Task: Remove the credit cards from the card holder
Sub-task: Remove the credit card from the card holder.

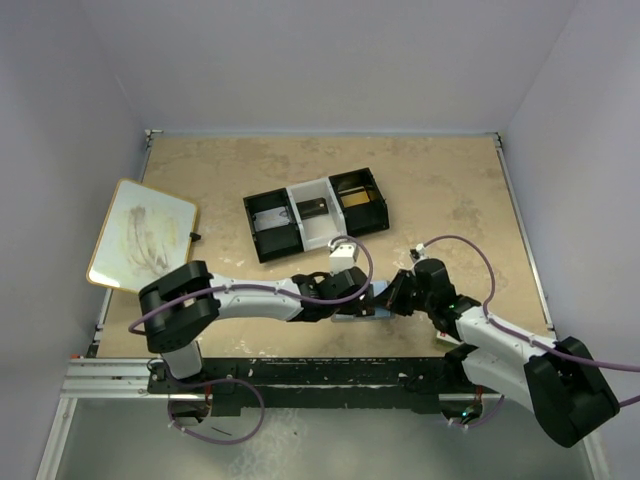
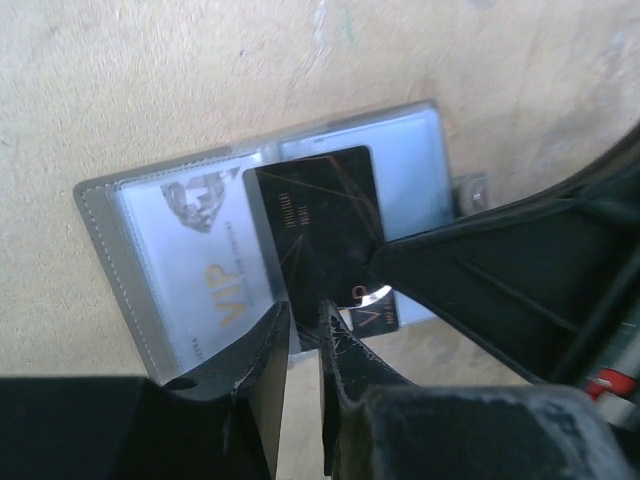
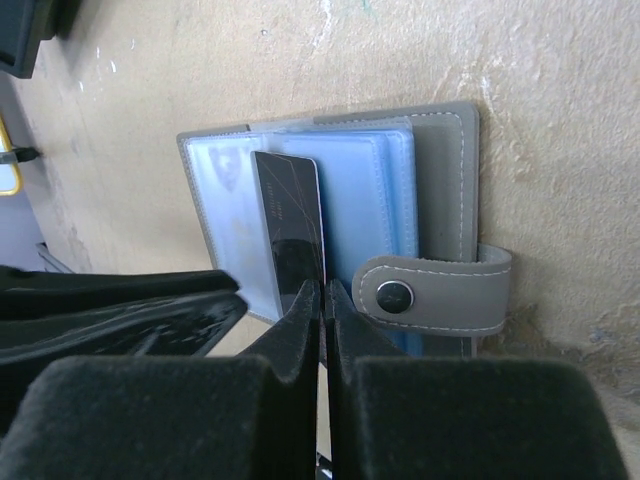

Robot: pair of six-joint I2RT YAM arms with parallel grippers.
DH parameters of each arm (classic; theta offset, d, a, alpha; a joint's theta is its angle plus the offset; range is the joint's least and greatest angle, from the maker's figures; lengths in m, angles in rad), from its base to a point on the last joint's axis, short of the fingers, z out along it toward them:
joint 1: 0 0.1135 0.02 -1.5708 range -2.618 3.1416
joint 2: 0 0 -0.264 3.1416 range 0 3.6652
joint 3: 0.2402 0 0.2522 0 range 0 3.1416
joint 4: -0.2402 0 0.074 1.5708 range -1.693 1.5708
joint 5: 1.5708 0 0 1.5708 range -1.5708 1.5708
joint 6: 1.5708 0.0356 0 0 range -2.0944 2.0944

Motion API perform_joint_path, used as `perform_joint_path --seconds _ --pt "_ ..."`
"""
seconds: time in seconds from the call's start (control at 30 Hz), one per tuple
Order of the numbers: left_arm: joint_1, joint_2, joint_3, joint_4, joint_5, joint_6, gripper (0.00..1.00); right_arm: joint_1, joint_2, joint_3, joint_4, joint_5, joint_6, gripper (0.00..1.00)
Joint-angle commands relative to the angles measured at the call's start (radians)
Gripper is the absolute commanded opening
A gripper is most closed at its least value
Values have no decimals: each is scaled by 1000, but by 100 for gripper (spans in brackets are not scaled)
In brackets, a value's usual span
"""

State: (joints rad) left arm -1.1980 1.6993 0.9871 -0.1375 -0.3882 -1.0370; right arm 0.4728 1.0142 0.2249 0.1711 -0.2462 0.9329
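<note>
The grey card holder (image 1: 352, 314) lies open on the table between both grippers, its pale blue sleeves up. In the left wrist view the card holder (image 2: 180, 250) shows a white VIP card (image 2: 215, 270) in a sleeve. A black card (image 2: 310, 215) sticks partly out of the middle sleeve. My right gripper (image 3: 324, 290) is shut on the near end of the black card (image 3: 290, 215). My left gripper (image 2: 305, 318) has its jaws close together on the holder's near edge. The snap strap (image 3: 430, 295) lies beside my right fingers.
A black-and-white three-compartment tray (image 1: 300, 192) stands behind the grippers, with a white-and-red small box (image 1: 343, 250) beside my right arm. A white board (image 1: 140, 233) lies at the left edge. Walls close the table on three sides.
</note>
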Motion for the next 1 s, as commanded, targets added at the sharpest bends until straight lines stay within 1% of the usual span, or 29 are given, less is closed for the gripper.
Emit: perform_joint_path --seconds 0.0,0.1,0.2,0.4,0.67,0.77,0.83,0.97 --pt "9 53 11 -2 39 -9 12 -10 -14 -20 11 -16 23 0" --pt "9 53 -6 -12 25 -23 8 -10 -16 -26 21 -19 20 0" --pt "9 51 -28 -2 16 -39 6 -11 -12 -19 18 -25 15 0" --pt "9 73 -7 -26 20 -31 1 -11 -13 -15 19 -31 18 0" --pt "9 87 40 -111 3 9 0 -13 -14 -36 105 -91 47 12" --pt "8 89 41 -128 -4 9 0 -13 6 -42 150 -109 54 20" --pt "8 85 32 -130 -9 7 0 -15 27 -50 193 -126 60 21" --pt "8 82 23 -122 -9 6 0 -15 80 -61 272 -152 68 20"
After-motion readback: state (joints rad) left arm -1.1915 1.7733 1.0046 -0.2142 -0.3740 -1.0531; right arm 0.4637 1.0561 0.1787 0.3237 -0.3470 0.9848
